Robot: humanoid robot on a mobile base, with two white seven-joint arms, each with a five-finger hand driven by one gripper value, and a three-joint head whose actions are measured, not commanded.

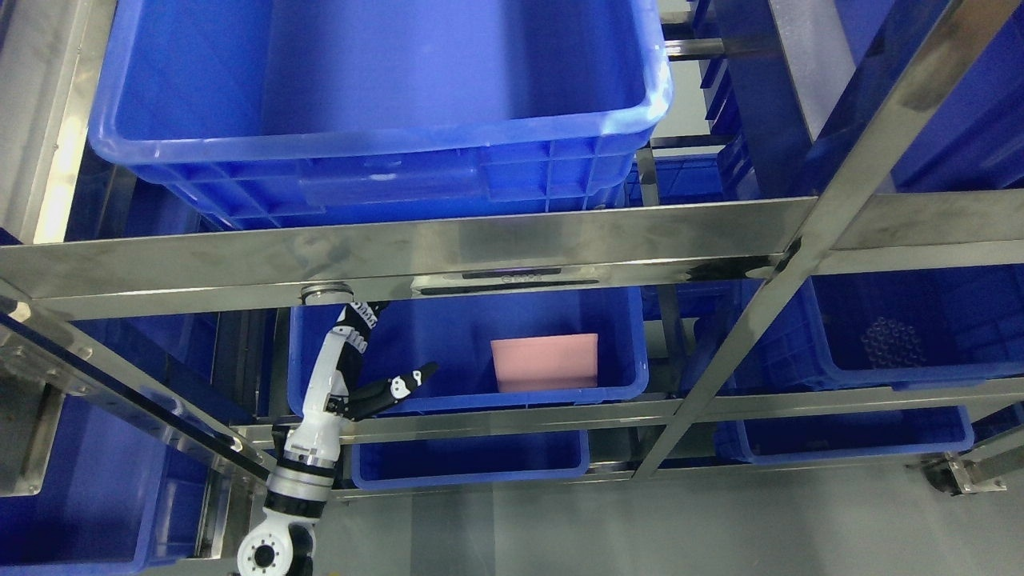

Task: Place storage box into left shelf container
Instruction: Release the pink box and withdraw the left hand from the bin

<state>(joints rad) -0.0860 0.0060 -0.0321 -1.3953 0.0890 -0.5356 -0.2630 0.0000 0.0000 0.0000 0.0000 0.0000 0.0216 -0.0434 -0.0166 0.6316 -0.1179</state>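
Note:
A pink storage box (546, 362) lies inside a blue bin (620, 352) on the middle shelf, leaning toward the bin's front right. My left hand (364, 360) comes up from the lower left and hovers over the bin's left front corner, fingers spread and holding nothing. Its thumb (412, 381) points right toward the pink box, with a clear gap between them. The upper fingers partly hide behind the steel rail. My right hand does not show.
A large blue bin (384, 172) fills the top shelf. Steel shelf rails (480, 252) and a diagonal post (768, 304) cross the view. More blue bins sit lower (472, 460) and at the right, one holding a cluster of clear round items (892, 342).

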